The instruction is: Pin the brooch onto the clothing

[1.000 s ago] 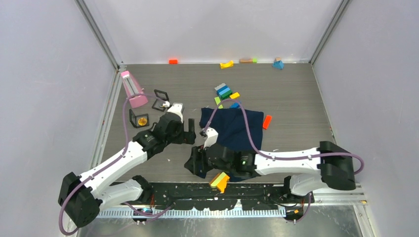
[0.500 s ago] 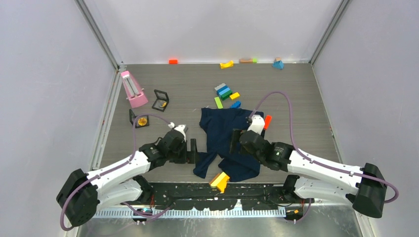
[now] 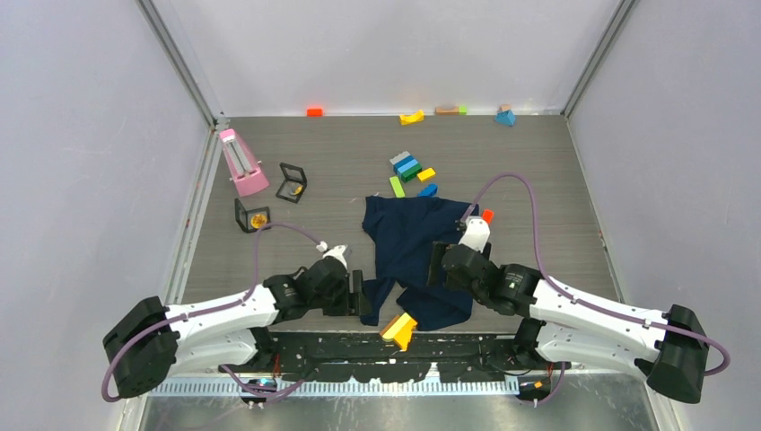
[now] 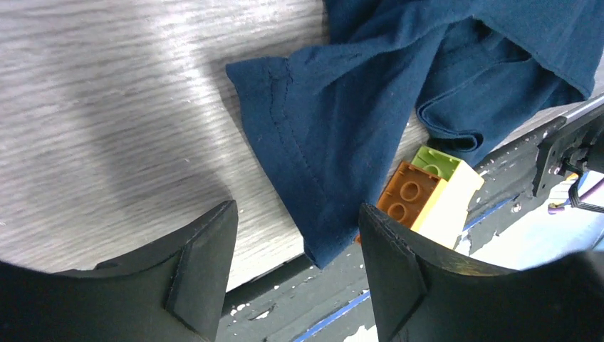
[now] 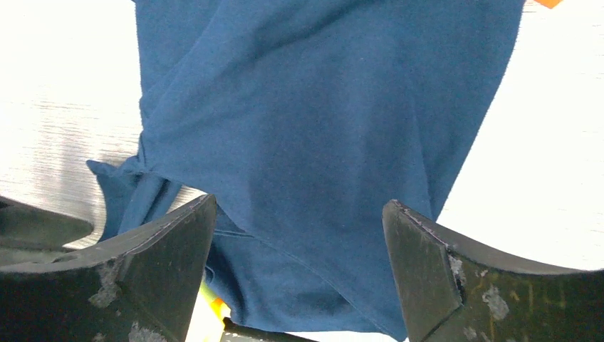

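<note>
1. The clothing (image 3: 408,242) lies bunched in the near middle of the table (image 3: 538,180). One sleeve trails down to the near edge, right against a stack of toy bricks (image 4: 424,203).
2. The brooch (image 3: 258,218) looks to be the orange-gold disc in the small black case (image 3: 240,214), well to the left of the shirt. It is too small from here to be sure.
3. Both sets of jaws are released and carry nothing. The left arm (image 3: 224,310) has the left jaws low beside the sleeve hem, and the right arm (image 3: 583,310) holds the right jaws spread wide above the shirt's body.
4. I'd judge the step in hand to be spreading the shirt flat so there is a smooth panel to pin on.
5. The left jaws should pinch the sleeve at its stitched hem, where the fabric is firmest, and take only the top layer.
6. The right jaws would do better on the far-side edge than in mid-cloth, because a grab in the middle only makes a new fold.
7. Draw the two sides apart gently, away from the bricks, or the soft cloth may drag them along.
</note>
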You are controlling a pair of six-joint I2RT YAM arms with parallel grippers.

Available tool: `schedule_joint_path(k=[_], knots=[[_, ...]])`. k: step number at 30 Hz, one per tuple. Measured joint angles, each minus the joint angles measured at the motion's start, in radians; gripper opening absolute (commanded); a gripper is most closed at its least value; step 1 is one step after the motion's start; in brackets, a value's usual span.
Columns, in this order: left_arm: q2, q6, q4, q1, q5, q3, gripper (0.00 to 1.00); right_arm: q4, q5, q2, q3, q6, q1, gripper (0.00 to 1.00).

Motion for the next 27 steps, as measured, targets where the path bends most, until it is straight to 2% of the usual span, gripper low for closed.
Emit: schedule_joint_path(k=[11,19,27], knots=[[-0.057,-0.143,0.023,-0.115,-0.078,-0.024,0.48,-0.054,0.034,-0.021,0.0,0.003,-0.002,0.92],[-0.091,-0.204,0.063,-0.136,-0.113,-0.048,0.49,-0.055,0.035,-0.021,0.0,0.015,-0.002,0.92],[-0.032,-0.214,0.062,-0.15,-0.134,-0.055,0.48,-0.055,0.035,-0.021,0.0,0.018,-0.002,0.92]])
